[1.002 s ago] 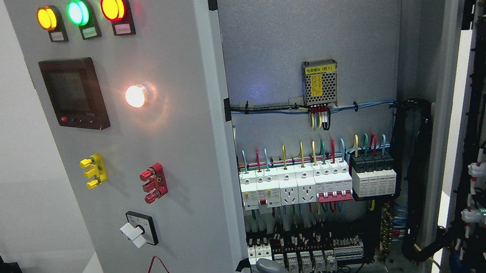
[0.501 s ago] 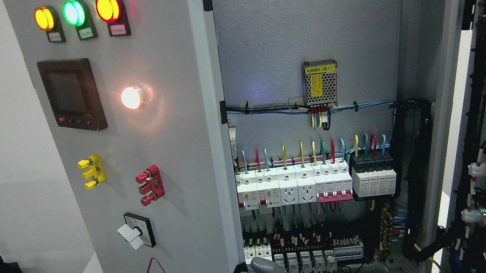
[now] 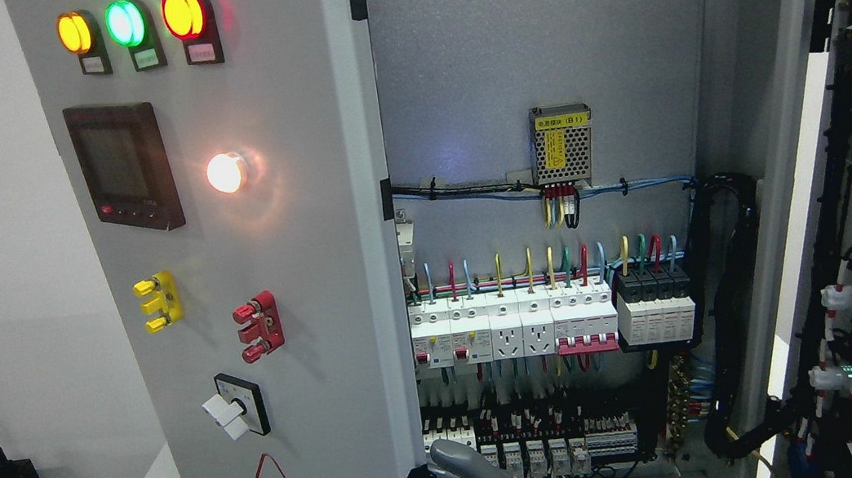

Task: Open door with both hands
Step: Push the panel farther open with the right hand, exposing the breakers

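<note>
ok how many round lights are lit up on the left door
4. Three sit in a row at the top: amber light, green light, red light. A white light glows lower, right of the dark display.

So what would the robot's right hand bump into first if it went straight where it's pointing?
Probably the edge of the grey door. The right hand points up and left, right beside it, though depth is unclear.
</note>
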Motion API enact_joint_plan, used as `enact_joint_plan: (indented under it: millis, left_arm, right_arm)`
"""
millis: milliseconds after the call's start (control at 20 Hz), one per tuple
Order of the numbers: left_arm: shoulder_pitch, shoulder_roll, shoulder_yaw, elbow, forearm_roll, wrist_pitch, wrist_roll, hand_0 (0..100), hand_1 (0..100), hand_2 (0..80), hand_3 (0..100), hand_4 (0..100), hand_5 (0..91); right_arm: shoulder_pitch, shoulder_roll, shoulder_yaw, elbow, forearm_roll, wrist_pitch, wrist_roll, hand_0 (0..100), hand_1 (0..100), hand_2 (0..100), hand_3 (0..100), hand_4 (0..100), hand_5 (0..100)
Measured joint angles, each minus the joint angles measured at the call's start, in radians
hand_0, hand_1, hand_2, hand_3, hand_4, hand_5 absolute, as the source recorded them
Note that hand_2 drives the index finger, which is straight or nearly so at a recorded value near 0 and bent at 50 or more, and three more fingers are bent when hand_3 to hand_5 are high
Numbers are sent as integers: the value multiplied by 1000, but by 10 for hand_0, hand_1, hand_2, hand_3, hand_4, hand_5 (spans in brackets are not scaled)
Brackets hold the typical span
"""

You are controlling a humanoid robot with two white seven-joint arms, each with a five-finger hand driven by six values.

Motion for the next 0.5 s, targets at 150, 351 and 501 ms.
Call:
enact_joint_plan:
  millis: [150, 351, 501]
  left_arm:
    - [0, 0, 0, 0, 0, 0, 0, 120, 389, 0, 0, 0, 0]
    - [0, 0, 0, 0, 0, 0, 0, 120, 389, 0, 0, 0, 0]
    - [0, 0, 0, 0, 0, 0, 0, 120, 389, 0, 0, 0, 0]
  right_arm:
    - [-2, 0, 2, -1, -7, 0, 33, 50, 0, 0, 0, 0, 0]
    - [-2, 0, 4, -1, -12, 0, 45, 50, 0, 0, 0, 0, 0]
    - [-1, 0, 5, -1, -17, 0, 47, 50, 0, 0, 0, 0, 0]
